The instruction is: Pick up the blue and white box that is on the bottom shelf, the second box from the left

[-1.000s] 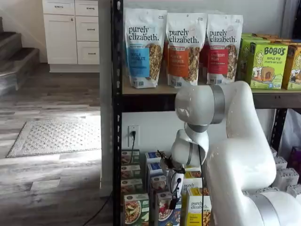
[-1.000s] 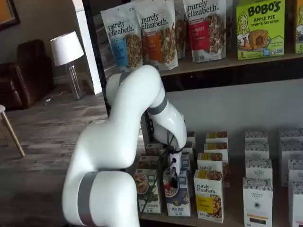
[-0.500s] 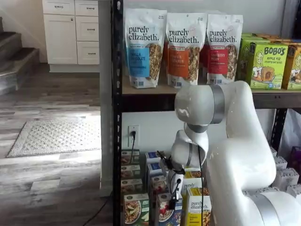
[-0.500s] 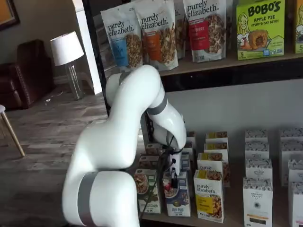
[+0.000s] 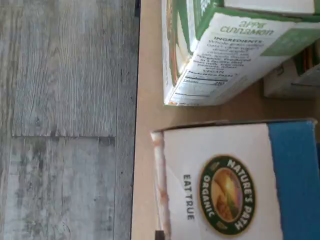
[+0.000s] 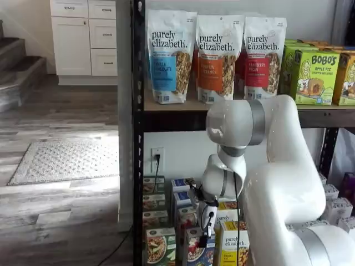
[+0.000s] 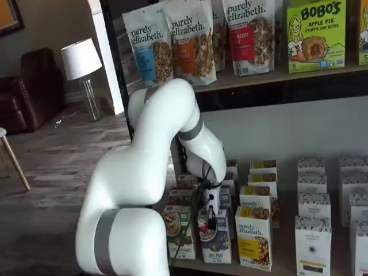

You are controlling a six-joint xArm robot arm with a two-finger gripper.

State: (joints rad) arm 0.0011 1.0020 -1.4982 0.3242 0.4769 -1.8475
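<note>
The small upright blue and white cardboard box, its dark blue front printed with a cereal bowl and red berries, stands at the front edge of the bottom shelf, the lowest tan board of the black steel-post rack. In the wrist view its flat top shows a white panel with a round "Nature's Path Organic" seal and a blue band. Just beside the blue and white box on one side stands a green-and-white carton, and on the other a yellow-and-white "purely elizabeth" carton; more like cartons line up in rows behind all three.

Directly above the blue and white box hangs the tool, a white body with black fingers and a cable beside it; the fingers show side-on, so I cannot tell whether it is released or clenched. In a shelf view the tool again hangs just over the same box.

Beyond the shelf's edge lies a grey, grained wood-plank floor. Glossy granola pouches stand on the tier above.
</note>
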